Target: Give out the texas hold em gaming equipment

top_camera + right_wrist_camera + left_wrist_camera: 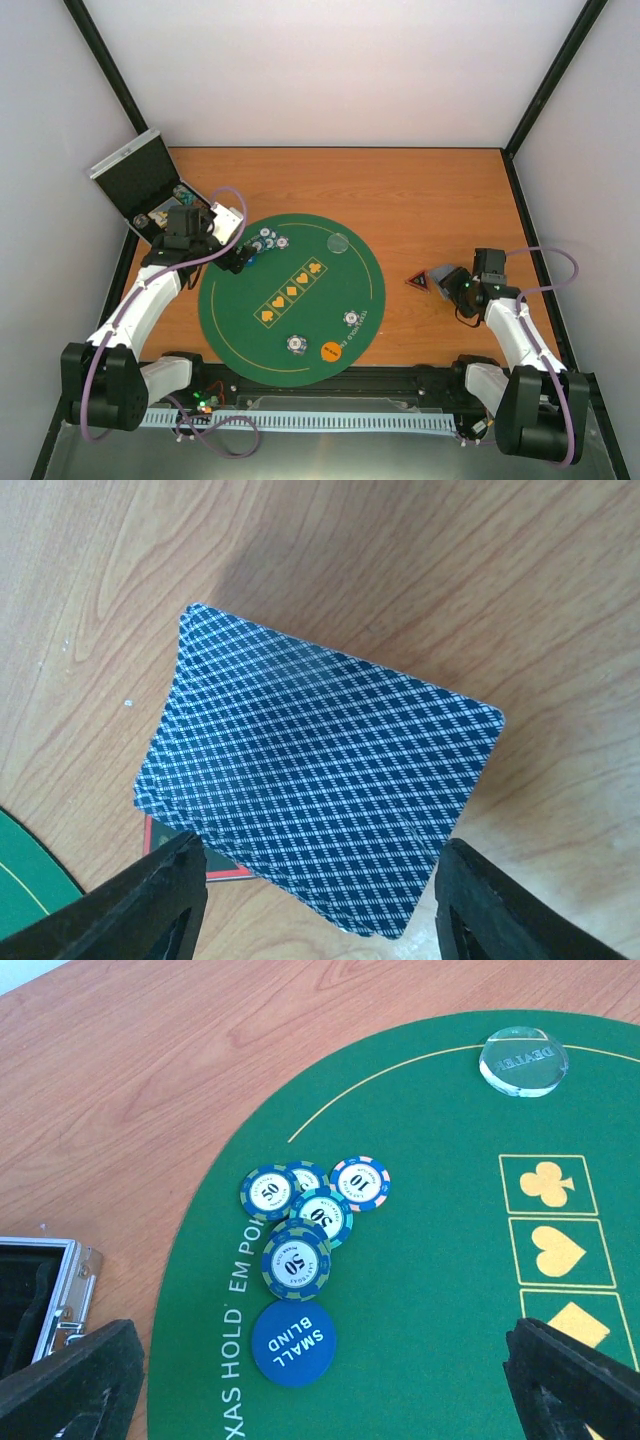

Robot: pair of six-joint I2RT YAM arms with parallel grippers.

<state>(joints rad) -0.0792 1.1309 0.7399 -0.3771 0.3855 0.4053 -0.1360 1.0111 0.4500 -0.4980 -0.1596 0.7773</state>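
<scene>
A deck of playing cards [320, 770] with blue-patterned backs lies on the wood to the right of the mat, showing as a grey patch [441, 276] from above. My right gripper [320, 912] [447, 284] is open, with one finger on each side of the deck's near corner and close to its edges. A black triangle marker [418, 282] with a red edge [176, 858] lies beside the deck. My left gripper [330, 1390] [236, 257] hangs wide open over a blue "small blind" disc [293, 1343]. Just beyond it is a cluster of several poker chips [300, 1222] [266, 242].
The round green mat [240, 320] also carries a clear dealer disc [523, 1060] [339, 242], an orange disc [331, 350] and two single chips [351, 318] [296, 343]. The open silver case [145, 185] stands at the back left, with its corner [60, 1280] close to my left finger.
</scene>
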